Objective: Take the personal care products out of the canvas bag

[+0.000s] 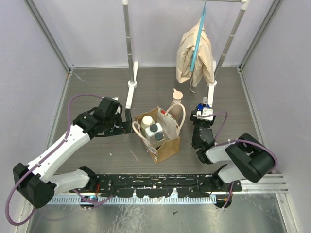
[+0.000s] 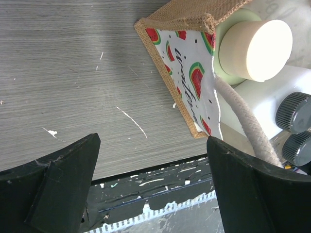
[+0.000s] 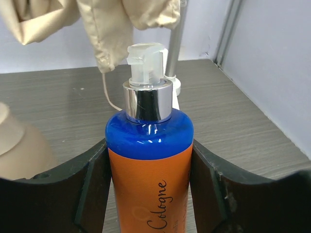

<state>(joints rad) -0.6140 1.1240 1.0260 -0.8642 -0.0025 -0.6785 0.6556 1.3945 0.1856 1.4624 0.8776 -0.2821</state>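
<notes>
The canvas bag (image 1: 165, 141) stands upright at mid-table, with a watermelon-print lining (image 2: 190, 82). Inside it are a cream-capped bottle (image 1: 147, 121) (image 2: 255, 48) and a white bottle with a dark grey cap (image 1: 155, 130) (image 2: 294, 111). A beige pump-top bottle (image 1: 177, 97) stands on the table just behind the bag. My right gripper (image 1: 203, 115) (image 3: 149, 184) is shut on the blue bottle with the orange band (image 3: 148, 160) (image 1: 204, 104), held upright to the right of the bag. My left gripper (image 1: 127, 121) (image 2: 153, 179) is open and empty beside the bag's left side.
A beige draped cloth on a blue hanger (image 1: 195, 53) hangs from a rack at the back right. The rack's poles (image 1: 129, 48) and feet (image 1: 130, 97) stand behind the bag. Enclosure walls close in on both sides. The bag's cream rope handles stand up at its left and right sides.
</notes>
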